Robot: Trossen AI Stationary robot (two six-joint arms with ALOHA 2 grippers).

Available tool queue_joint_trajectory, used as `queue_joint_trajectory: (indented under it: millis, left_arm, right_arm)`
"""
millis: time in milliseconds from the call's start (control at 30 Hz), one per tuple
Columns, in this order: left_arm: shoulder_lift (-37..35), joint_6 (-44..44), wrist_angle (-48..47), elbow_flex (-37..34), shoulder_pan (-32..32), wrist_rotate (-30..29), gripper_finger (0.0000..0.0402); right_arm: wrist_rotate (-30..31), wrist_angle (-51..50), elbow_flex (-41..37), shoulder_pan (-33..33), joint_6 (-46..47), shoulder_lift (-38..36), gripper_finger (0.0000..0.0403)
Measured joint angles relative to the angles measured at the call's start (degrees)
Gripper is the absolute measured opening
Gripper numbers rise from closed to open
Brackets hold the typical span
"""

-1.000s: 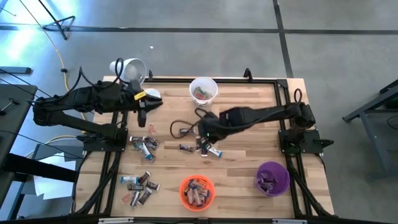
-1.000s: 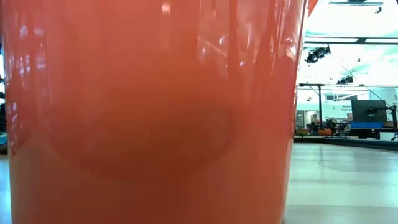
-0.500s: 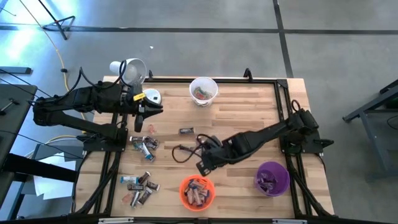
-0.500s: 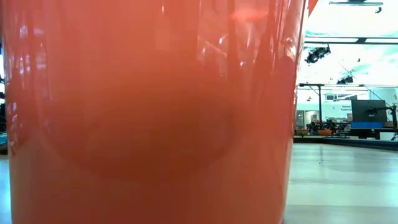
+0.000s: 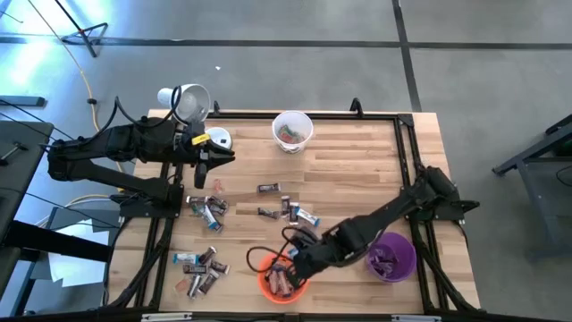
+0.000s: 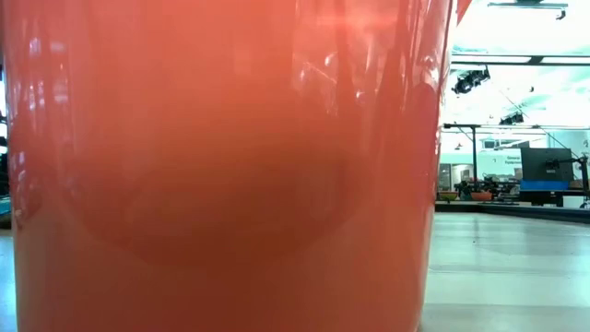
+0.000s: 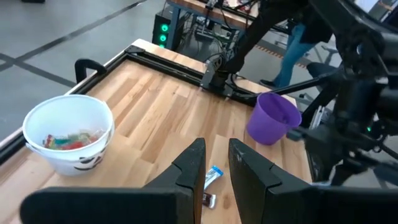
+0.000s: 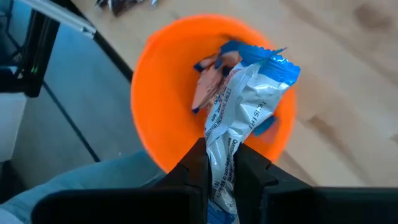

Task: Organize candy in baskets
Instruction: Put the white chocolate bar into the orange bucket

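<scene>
The orange basket [image 5: 283, 277] stands at the near edge and holds several candy pieces; its wall [image 6: 230, 166] fills the low view. My right gripper [image 5: 290, 266] hovers over it, shut on a silver-blue candy bar [image 8: 249, 106]. The purple basket [image 5: 391, 255] stands near right, the white basket [image 5: 292, 130] at the far middle. Loose candy lies in heaps at the left [image 5: 206, 207], near left [image 5: 201, 264] and middle [image 5: 288, 210]. My left gripper [image 7: 216, 168] waits above the table's far left, its fingers a narrow gap apart with nothing between them. My right gripper pinches one end of the candy bar's wrapper [image 8: 219, 149] between its two fingers. The fingers slant down from the table's right side. The bar sticks out past the fingertips, lifted clear, over the orange basket's opening [image 8: 180, 81].
A white desk lamp [image 5: 186, 100] with its round base [image 5: 219, 139] stands at the far left corner. A dark cable loop [image 5: 259, 259] hangs by the right arm beside the orange basket. Bare wood lies between the white and purple baskets.
My right gripper has swung from the table's middle toward the near edge and sunk a little, carrying the candy bar with it, and now stands over the orange basket. The candy pieces at the middle stay where they lay.
</scene>
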Motion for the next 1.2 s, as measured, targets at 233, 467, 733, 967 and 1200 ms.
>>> queue_joint_trajectory:
  millis: [233, 467, 733, 967, 1200]
  left_arm:
    - [0.0, -0.7, 0.0, 0.0, 0.0, 0.0, 0.0055]
    - [0.0, -0.9, -0.1, 0.0, 0.0, 0.3, 0.0055]
    - [0.0, -1.5, -2.5, 0.0, 0.0, 0.5, 0.0055]
    - [0.0, -1.6, -3.4, 0.0, 0.0, 0.5, 0.0055]
    - [0.0, 0.3, -3.4, 0.0, 0.0, 0.4, 0.0055]
  right_arm:
    - [0.1, 4.0, 0.0, 1.2, -2.5, 3.4, 0.0037]
    - [0.0, 11.0, 0.0, 1.1, -9.8, 6.4, 0.0063]
    - [0.3, 11.6, 0.0, 1.1, -12.4, 6.5, 0.0135]
    - [-8.7, 8.9, 0.0, -0.7, -8.1, 5.7, 0.0152]
    - [-9.4, 2.3, 0.0, -3.9, -12.5, 4.3, 0.0141]
